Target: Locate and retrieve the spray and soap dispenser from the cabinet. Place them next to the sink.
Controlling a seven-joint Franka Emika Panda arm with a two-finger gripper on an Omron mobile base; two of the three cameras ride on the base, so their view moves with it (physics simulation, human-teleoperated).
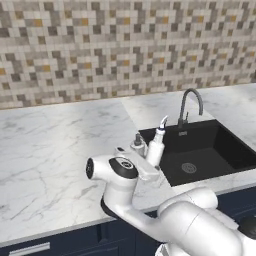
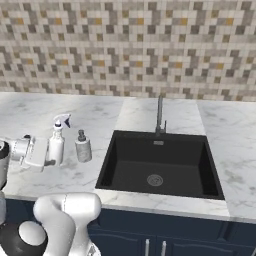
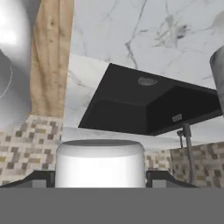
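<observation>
The spray [image 2: 56, 145], a slim white bottle with a pale trigger nozzle, is being held upright in the air above the white marble worktop [image 1: 55, 150], just left of the sink [image 2: 159, 165] as seen in the right base view; the soap dispenser [image 2: 83, 146], a small grey marbled bottle with a dark pump head, is standing upright just beside the spray, between it and the black basin, apart from the basin's edge.

The gripper [image 2: 50, 155] is sitting at the spray's lower body, reaching in from the side away from the sink; in the hand view the white bottle body [image 3: 100, 164] is lying between the two dark fingertips [image 3: 41, 178], which are flanking it on either side; the jaws are standing fairly wide around the bottle, and the pads are pressing its wall. The bottle's base appears to be off the worktop, though the arm is covering it in the left base view.

The curved dark gooseneck faucet [image 1: 189, 105] is rising behind the basin; a mosaic tile backsplash [image 1: 125, 45] is running along the wall; navy drawers [image 2: 165, 240] are sitting below the worktop.
</observation>
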